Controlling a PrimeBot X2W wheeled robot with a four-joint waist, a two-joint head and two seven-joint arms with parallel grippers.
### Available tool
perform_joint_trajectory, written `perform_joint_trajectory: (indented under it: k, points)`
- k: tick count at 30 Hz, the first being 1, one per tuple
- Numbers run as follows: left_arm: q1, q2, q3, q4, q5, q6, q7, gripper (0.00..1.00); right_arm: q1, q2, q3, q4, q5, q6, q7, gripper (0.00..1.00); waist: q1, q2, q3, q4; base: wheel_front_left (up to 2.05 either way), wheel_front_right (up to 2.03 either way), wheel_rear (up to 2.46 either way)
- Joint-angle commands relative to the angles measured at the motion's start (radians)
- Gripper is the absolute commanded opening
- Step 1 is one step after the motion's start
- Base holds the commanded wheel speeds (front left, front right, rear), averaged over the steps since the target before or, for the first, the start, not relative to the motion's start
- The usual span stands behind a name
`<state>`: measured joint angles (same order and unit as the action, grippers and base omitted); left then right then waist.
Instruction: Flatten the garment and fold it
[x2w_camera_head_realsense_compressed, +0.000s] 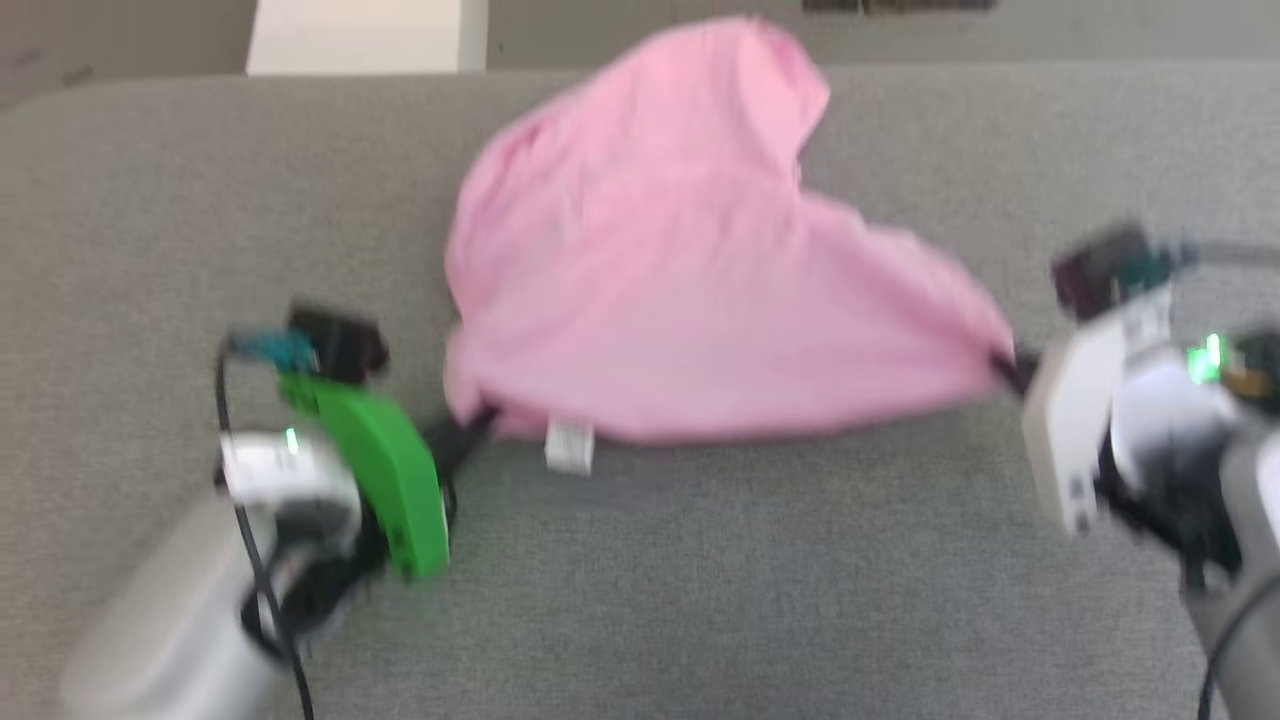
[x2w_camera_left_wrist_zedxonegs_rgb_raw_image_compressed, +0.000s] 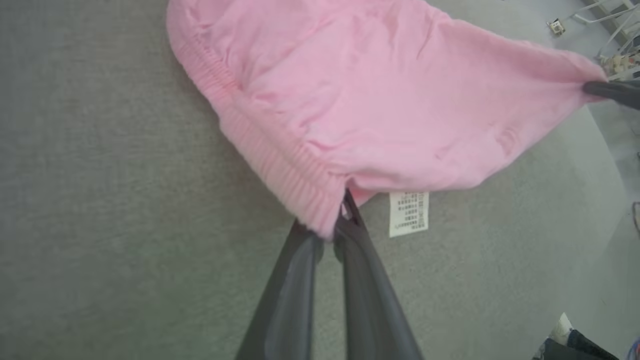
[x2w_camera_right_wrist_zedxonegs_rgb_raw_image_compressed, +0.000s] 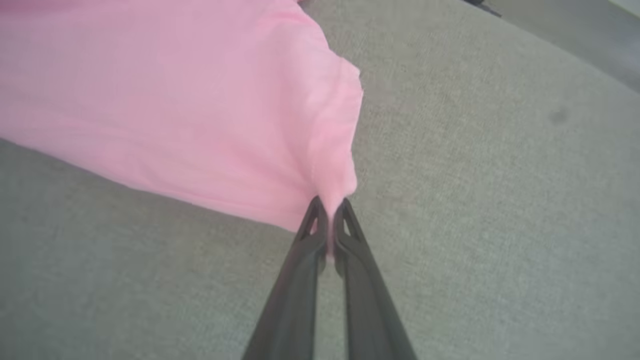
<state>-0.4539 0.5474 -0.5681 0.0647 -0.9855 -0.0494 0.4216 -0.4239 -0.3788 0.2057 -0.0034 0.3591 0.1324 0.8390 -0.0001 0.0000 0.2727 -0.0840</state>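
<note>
- The garment (x2w_camera_head_realsense_compressed: 680, 280), a light-pink knit pair of shorts, lies over the middle of the grey table (x2w_camera_head_realsense_compressed: 700, 580). It spreads from the near centre toward the far edge.
- The left gripper (x2w_camera_head_realsense_compressed: 480, 420) is closed on the garment's near-left corner. In the left wrist view its two dark fingers (x2w_camera_left_wrist_zedxonegs_rgb_raw_image_compressed: 360, 280) pinch the end of the ribbed elastic waistband (x2w_camera_left_wrist_zedxonegs_rgb_raw_image_compressed: 270, 155), with pink cloth caught between the tips.
- The right gripper (x2w_camera_head_realsense_compressed: 1005, 368) is closed on the near-right corner. In the right wrist view its tips (x2w_camera_right_wrist_zedxonegs_rgb_raw_image_compressed: 330, 210) meet on a gathered point of hemmed cloth.
- The near edge runs taut between the two grippers, roughly in a straight line across the head view.
- Behind that edge the cloth bunches loosely and narrows to a rounded hump near the table's far side.
- A small white care label (x2w_camera_head_realsense_compressed: 570, 445) hangs from the near edge, just beside the left gripper. Rows of print show on it in the left wrist view (x2w_camera_left_wrist_zedxonegs_rgb_raw_image_compressed: 409, 213).
- A shadow lies under the near edge in both wrist views, so that edge is held well off the table.
- The left wrist carries a green cover (x2w_camera_head_realsense_compressed: 385, 470), the right a white one (x2w_camera_head_realsense_compressed: 1070, 430).
- The head view is blurred.
</note>
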Motion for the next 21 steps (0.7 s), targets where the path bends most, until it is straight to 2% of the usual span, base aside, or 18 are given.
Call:
perform_joint_trajectory:
  k: [1,4,8,14,18,21]
  points:
    - [0.063,0.019,-0.005,-0.041,-0.018,0.02,0.007,0.0,0.077,0.001,-0.027,-0.048,0.008,-0.002,0.027,0.0,0.0001,0.0,-0.076,0.014,0.0,0.0,0.0]
    - [0.177,0.054,-0.02,-0.118,-0.024,0.063,0.015,0.0,0.231,0.027,-0.092,-0.138,0.001,-0.002,0.07,0.0,0.0001,0.0,-0.098,0.017,0.0,0.0,0.0]
    - [0.304,0.09,-0.032,-0.209,-0.034,0.123,0.018,0.0,0.421,0.1,-0.17,-0.239,0.001,-0.002,0.121,0.0,0.0001,0.0,-0.118,0.028,0.0,0.0,0.0]
    - [0.436,0.139,-0.038,-0.312,-0.035,0.201,0.02,0.0,0.609,0.187,-0.231,-0.358,-0.014,-0.002,0.19,0.0,0.0001,0.0,-0.134,0.043,0.0,0.0,0.0]
    - [0.492,0.166,-0.074,-0.371,-0.017,0.227,0.046,0.0,0.694,0.211,-0.266,-0.425,-0.037,-0.002,0.267,0.0,0.0001,0.0,-0.137,0.055,0.0,0.0,0.0]
    - [0.497,0.144,-0.082,-0.408,-0.011,0.218,0.02,0.0,0.695,0.217,-0.286,-0.479,-0.046,-0.002,0.276,0.0,0.0001,0.0,-0.131,0.066,0.0,0.0,0.0]
